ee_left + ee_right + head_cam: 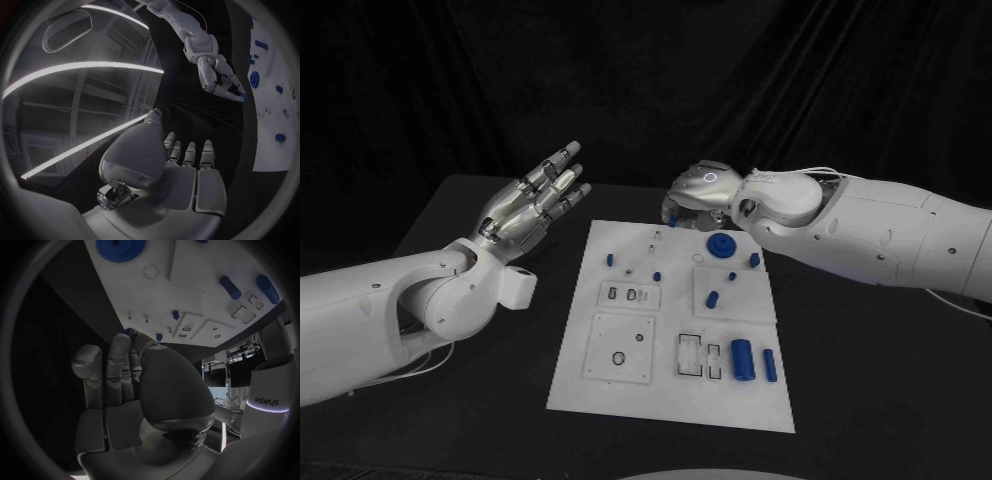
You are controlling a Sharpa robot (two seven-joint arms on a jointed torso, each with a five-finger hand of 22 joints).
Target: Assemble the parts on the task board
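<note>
The white task board (675, 400) lies mid-table. On it are a blue gear (718, 246), two blue cylinders (743, 358) near its right front corner, and small blue pegs (609, 258) further back. My right hand (700, 193) hovers over the board's far edge and pinches a small blue part (672, 214) at its fingertips; the part also shows as a small blue part (129, 331) in the right wrist view, with the gear (120, 247) beyond. My left hand (538, 200) is raised left of the board, fingers spread and holding nothing. In the left wrist view the right hand (219, 80) hangs by the board (272, 130).
The black table (473, 215) runs round the board on all sides, with a dark curtain behind it. The board has several recessed slots (620, 294) and square panels (620, 348) in its middle and near part.
</note>
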